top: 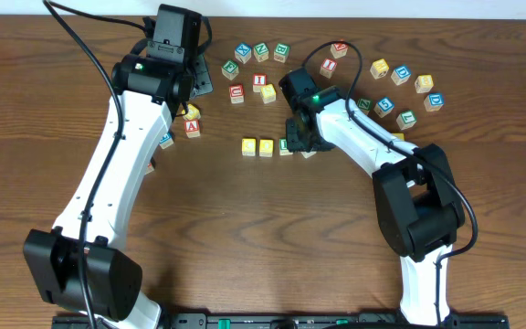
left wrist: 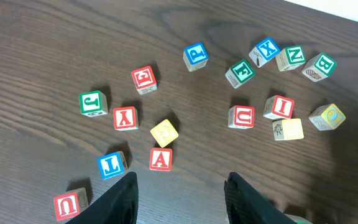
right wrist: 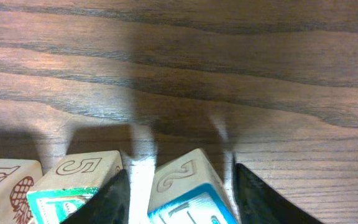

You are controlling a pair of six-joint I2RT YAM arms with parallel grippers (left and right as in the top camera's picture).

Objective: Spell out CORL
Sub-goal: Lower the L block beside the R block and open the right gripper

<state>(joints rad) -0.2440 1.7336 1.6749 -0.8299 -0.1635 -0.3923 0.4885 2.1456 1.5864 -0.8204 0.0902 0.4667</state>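
Note:
Two yellow-faced cubes (top: 249,145) (top: 267,146) and the green R cube (top: 285,146) stand in a row at the table's middle. My right gripper (top: 301,137) hangs over the row's right end. In the right wrist view the blue L cube (right wrist: 188,193) sits tilted between the open fingers of the right gripper (right wrist: 180,171), with a gap on each side. The green R cube (right wrist: 73,180) is just left of it, partly behind the left finger. My left gripper (left wrist: 181,177) is open and empty above bare wood, near a red A cube (left wrist: 161,158).
Loose cubes lie scattered at the back: a red U (left wrist: 242,116), a red I (left wrist: 279,107), a green E (left wrist: 240,73) and others. More cubes lie right of the right arm (top: 407,119). Another group sits under the left arm (top: 192,126).

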